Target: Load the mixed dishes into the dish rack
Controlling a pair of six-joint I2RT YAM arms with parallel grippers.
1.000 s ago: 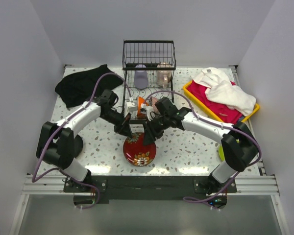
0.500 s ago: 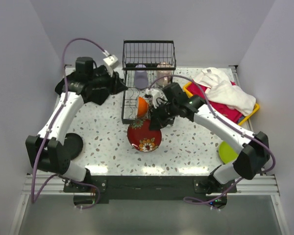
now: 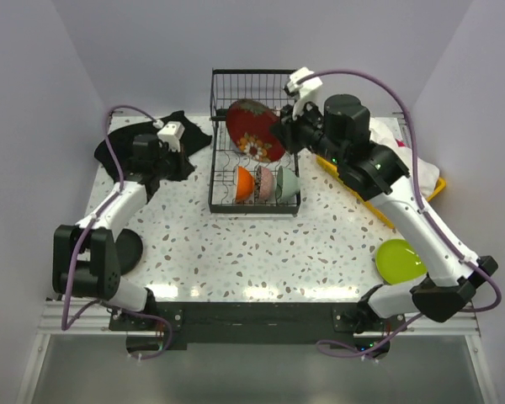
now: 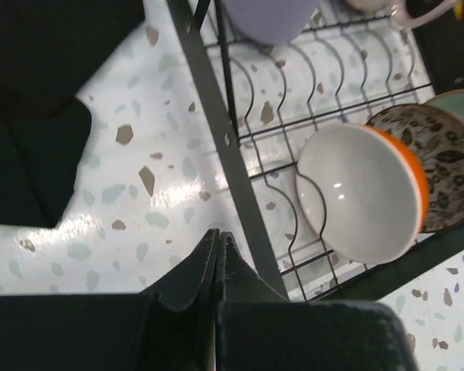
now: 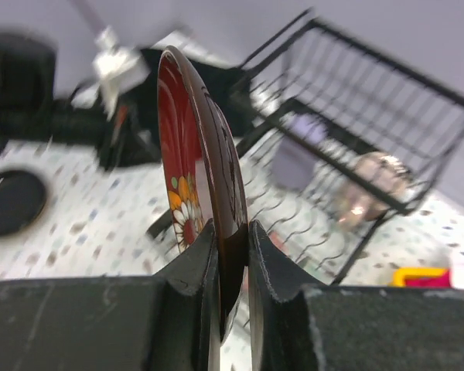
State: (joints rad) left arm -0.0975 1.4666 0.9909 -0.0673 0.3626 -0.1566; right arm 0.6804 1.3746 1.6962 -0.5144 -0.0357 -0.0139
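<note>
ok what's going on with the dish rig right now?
The right gripper is clamped on the rim of the red floral plate, holding it on edge over the dish rack. The left gripper is shut and empty, by the rack's left side near the black cloth. An orange bowl, a patterned bowl and a pale green bowl stand in the lower grid. The lime green plate and black plate lie on the table, not yet loaded.

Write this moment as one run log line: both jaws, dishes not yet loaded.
right jaws: shut on red floral plate, on edge near dish rack | left jaws: shut, empty | not loaded: lime green plate, black plate
</note>
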